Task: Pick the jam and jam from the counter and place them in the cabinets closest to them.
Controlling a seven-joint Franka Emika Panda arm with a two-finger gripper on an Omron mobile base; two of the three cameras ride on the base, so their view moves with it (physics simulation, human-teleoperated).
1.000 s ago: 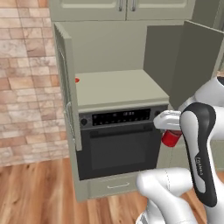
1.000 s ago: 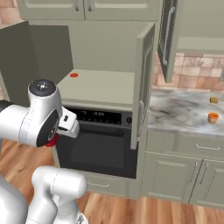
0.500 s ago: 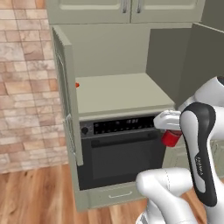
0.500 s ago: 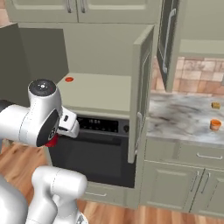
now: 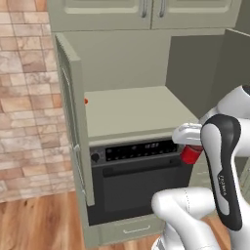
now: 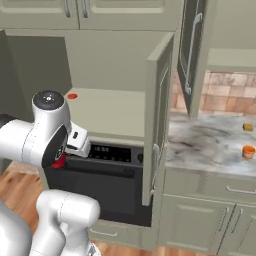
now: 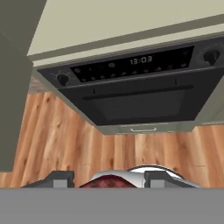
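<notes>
Claw [image 5: 191, 150] closed on a red-lidded jam jar [image 5: 190, 154] before the open cabinet [image 5: 132, 110] above the oven [image 5: 139, 178], where one jam [image 6: 72, 96] already rests; placing remains

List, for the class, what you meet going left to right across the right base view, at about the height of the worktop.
Robot arm → oven control panel → open cabinet door → marbled counter → orange jar near the right edge.
</notes>
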